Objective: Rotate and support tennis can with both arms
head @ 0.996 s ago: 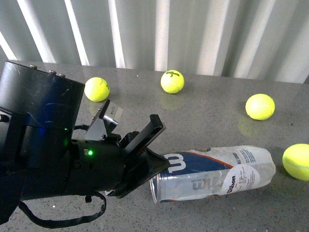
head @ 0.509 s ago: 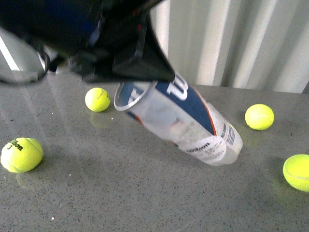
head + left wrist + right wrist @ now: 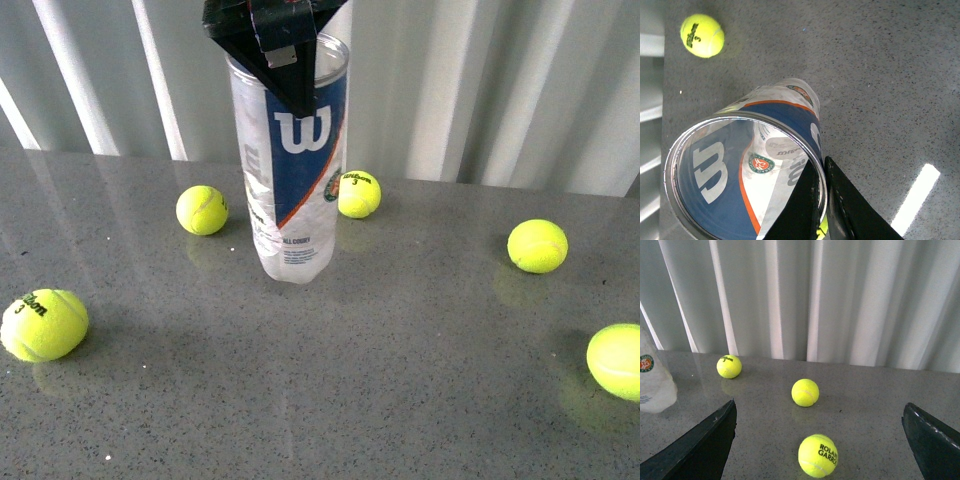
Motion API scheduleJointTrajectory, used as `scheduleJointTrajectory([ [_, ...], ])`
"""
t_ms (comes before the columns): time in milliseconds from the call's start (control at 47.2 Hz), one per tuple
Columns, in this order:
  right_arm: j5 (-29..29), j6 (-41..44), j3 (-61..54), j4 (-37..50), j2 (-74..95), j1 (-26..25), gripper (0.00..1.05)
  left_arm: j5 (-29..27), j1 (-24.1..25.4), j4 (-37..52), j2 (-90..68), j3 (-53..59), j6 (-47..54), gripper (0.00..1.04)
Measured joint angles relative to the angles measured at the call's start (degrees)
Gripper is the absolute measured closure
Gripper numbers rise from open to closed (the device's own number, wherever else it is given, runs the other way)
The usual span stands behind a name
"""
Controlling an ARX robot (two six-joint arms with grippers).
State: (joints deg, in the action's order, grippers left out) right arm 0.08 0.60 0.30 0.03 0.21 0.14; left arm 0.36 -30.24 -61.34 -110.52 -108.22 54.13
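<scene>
Above far centre of table: tennis can upright, left gripper pinching rim; right gripper wide, empty, so support step still left imo.

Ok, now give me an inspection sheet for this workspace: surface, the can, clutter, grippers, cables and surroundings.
Surface: grey speckled table, glossy, showing reflections.
Job's things: tennis can upright, base held above the table, open end up, no ball seen inside.
Clutter: five loose tennis balls scattered around the can; the nearest sits behind it, apart.
Grippers: left gripper has its jaws shut on the can's top rim, one inside, one outside. Right gripper has its jaws wide open, holding nothing, off to the side of the can.
Cables: nothing seen.
Surroundings: white vertical blinds behind the table.
</scene>
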Motion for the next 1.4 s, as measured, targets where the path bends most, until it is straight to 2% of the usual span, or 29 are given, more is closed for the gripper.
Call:
scheduleJointTrajectory([
  [127,0.0,0.0,0.0,0.0,0.0,0.0,0.07,0.7,-2.8,-4.1,-4.0,-6.2,4.0,1.01],
  [276,0.0,0.0,0.0,0.0,0.0,0.0,0.07,1.6,-4.4,-5.7,-6.2,-7.6,5.3,1.01],
  [530,0.0,0.0,0.0,0.0,0.0,0.0,0.07,1.3,-3.7,-5.7,-9.0,-6.3,6.2,1.01],
  [678,0.0,0.0,0.0,0.0,0.0,0.0,0.07,4.0,-3.7,-5.0,-10.9,-6.2,4.0,1.01],
  [954,0.0,0.0,0.0,0.0,0.0,0.0,0.07,5.2,-4.5,-3.8,-12.7,-7.3,0.2,1.01],
  [1124,0.0,0.0,0.0,0.0,0.0,0.0,0.07,5.6,-4.6,-3.9,-14.4,-8.3,-0.8,0.70],
  [1251,0.0,0.0,0.0,0.0,0.0,0.0,0.07,5.6,-4.5,-4.2,-14.8,-9.9,-2.0,0.50],
  [1399,0.0,0.0,0.0,0.0,0.0,0.0,0.07,6.1,-4.2,-6.0,-14.6,-13.0,-3.5,0.20],
])
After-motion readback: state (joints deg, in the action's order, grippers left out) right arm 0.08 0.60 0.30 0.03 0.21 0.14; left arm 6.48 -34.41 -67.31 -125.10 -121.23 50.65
